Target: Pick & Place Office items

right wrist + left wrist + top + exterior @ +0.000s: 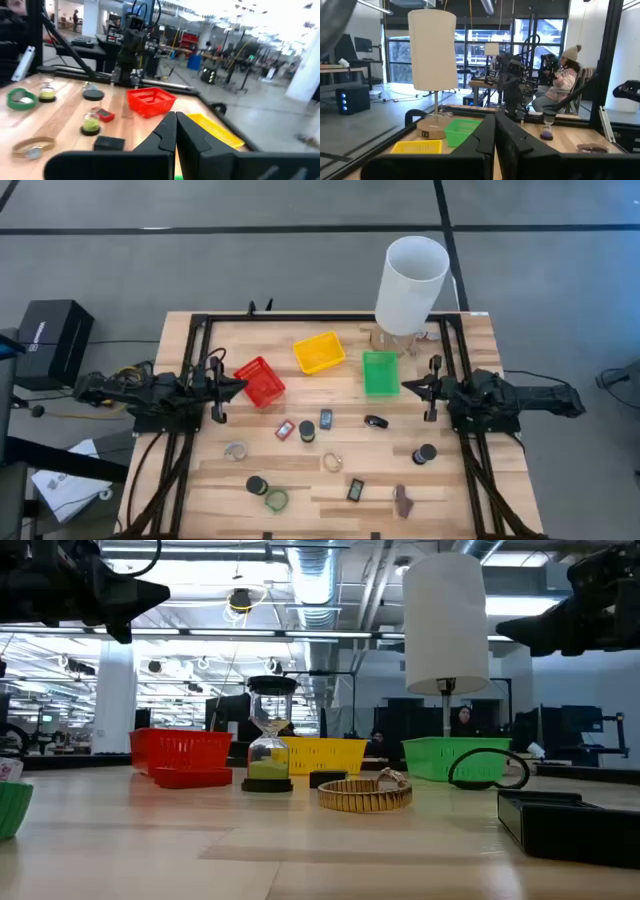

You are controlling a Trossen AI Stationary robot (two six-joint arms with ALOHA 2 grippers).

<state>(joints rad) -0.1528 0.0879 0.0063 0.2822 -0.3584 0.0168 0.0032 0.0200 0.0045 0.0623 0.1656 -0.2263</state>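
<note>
The office items lie scattered on the near half of the wooden table: a red block (285, 429), a black-capped hourglass with green sand (307, 430), a small dark rectangle (326, 419), other black-capped hourglasses (425, 453) (258, 484), a silvery ring (236, 450), a green ring (277, 500) and a brown clip (402, 500). My left gripper (243, 387) hovers shut beside the red bin, above the table. My right gripper (403, 387) hovers shut at the green bin's right side. Their shut fingers also show in the left wrist view (495, 135) and the right wrist view (176, 132).
A red bin (260, 380), a yellow bin (319, 352) and a green bin (380, 372) stand in a row across the table's far half. A tall white cylinder (410, 285) stands on its base at the far edge. A black frame (300, 318) runs around the table. A person (562, 75) sits beyond it.
</note>
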